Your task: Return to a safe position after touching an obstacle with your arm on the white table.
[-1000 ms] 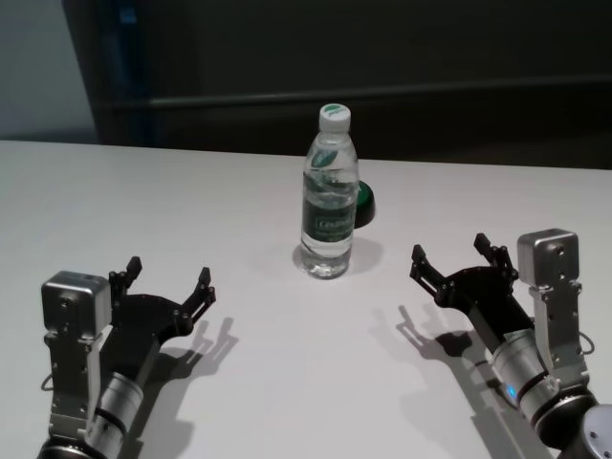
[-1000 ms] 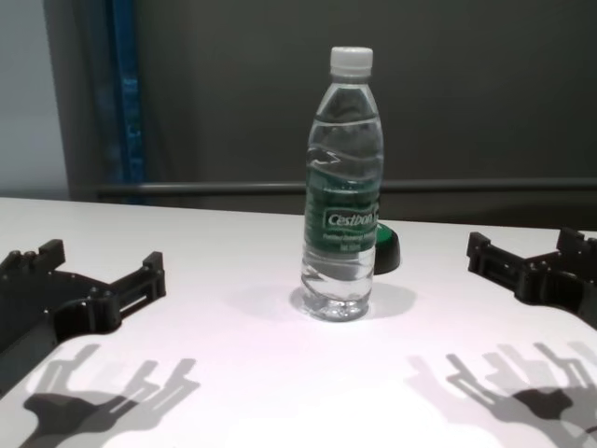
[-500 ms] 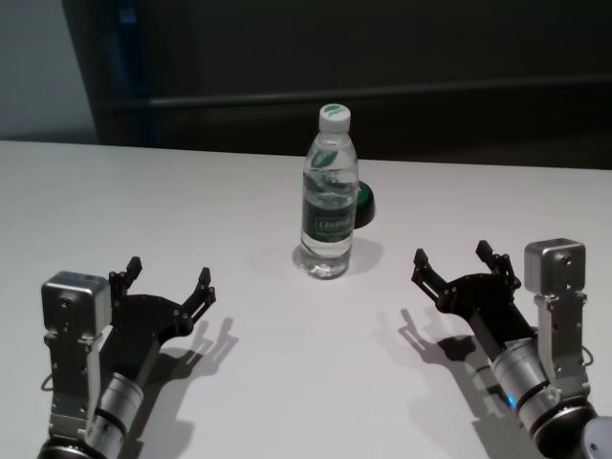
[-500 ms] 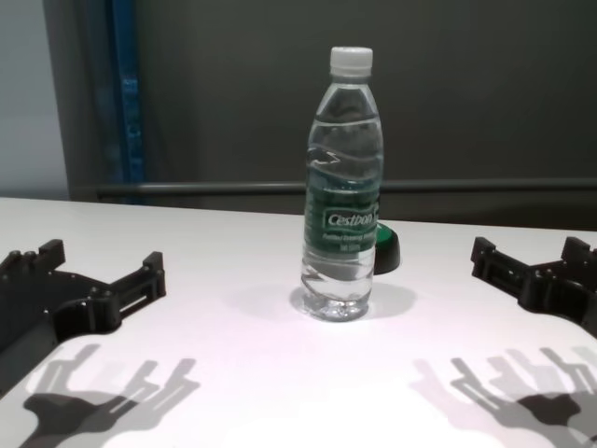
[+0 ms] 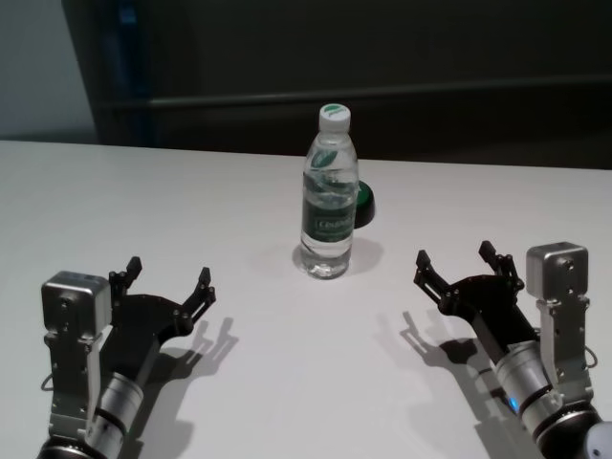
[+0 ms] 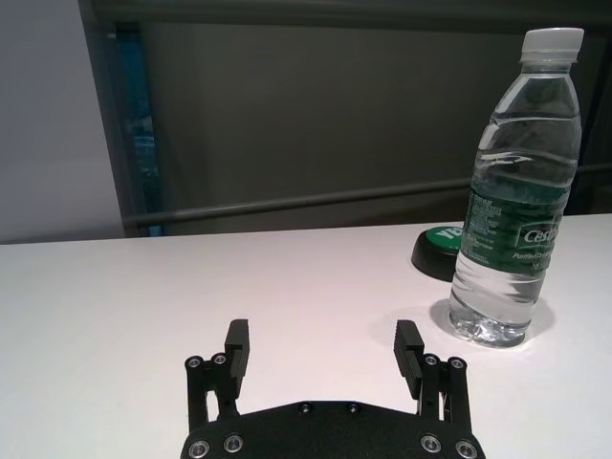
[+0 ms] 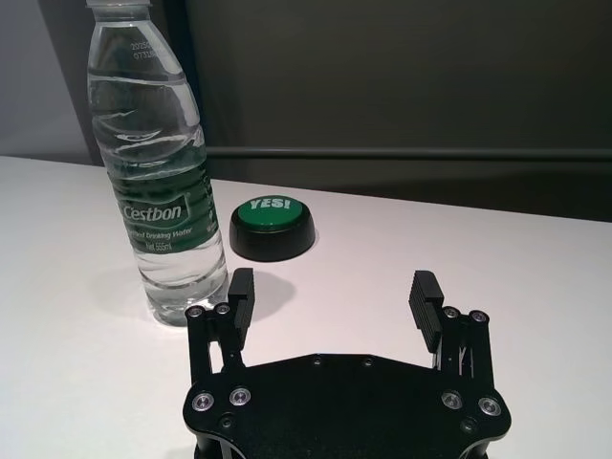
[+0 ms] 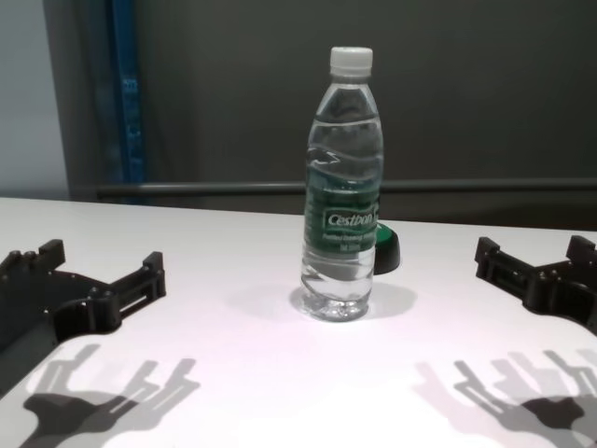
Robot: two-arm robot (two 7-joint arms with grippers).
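Bottle [image 5: 328,196] stands upright, cap up, between two spread, empty end effectors

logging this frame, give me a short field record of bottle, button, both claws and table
bottle: water bottle upright, capped, mid-table
button: green-topped button just behind the bottle, on its right
left claw: left claw open, empty, low over the near left of the table, clear of the bottle
right claw: right claw open, empty, near right, clear of the bottle
table: white table
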